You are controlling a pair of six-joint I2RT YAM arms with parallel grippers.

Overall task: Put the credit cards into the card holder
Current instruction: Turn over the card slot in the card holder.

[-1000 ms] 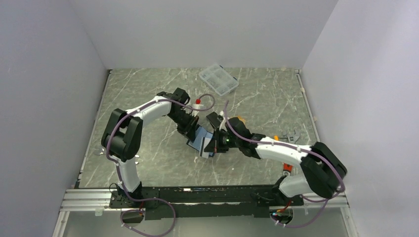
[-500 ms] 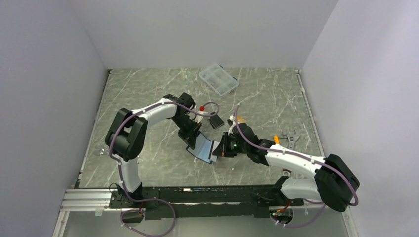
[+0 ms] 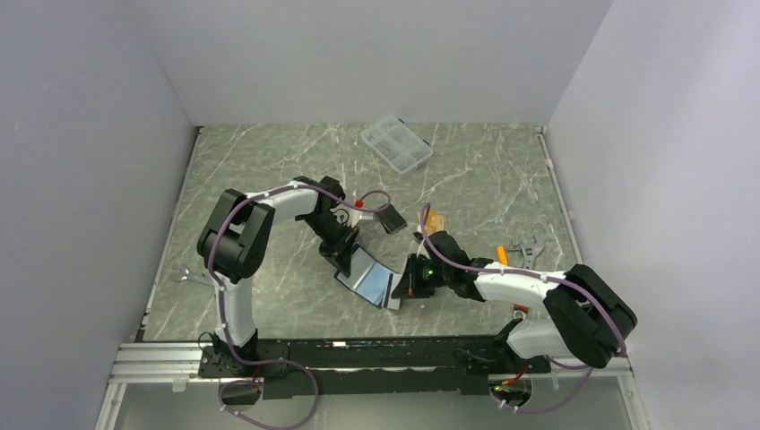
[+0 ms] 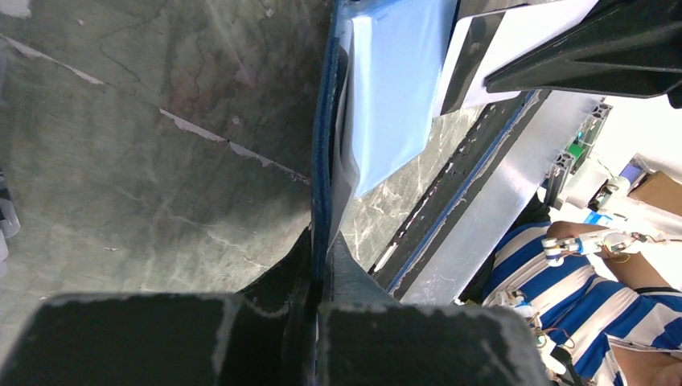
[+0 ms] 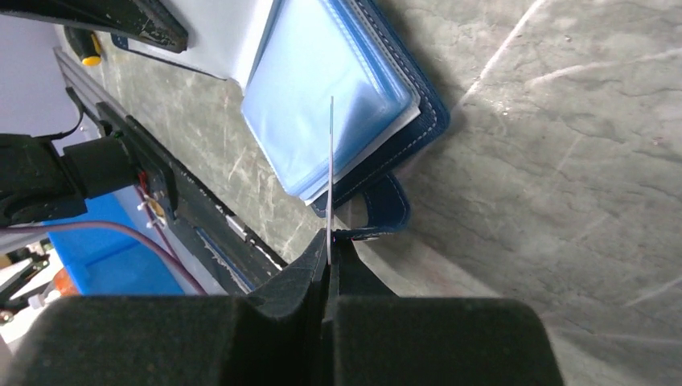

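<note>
Right now your left tool (image 4: 320, 269) is clamped on the navy cover edge of the card holder (image 4: 392, 88). It sits open on the tabletop (image 3: 269, 170) between the two arms, light-blue sleeves up. Your right tool (image 5: 330, 251) is pinched tight on a thin credit card (image 5: 330, 161), seen edge-on, just over the sleeves near the snap tab (image 5: 378, 211). Can't tell if the card tip is inside a slot. Beyond the holder: probably a dark card (image 3: 392, 219), with an orange card (image 3: 434, 219) near it
</note>
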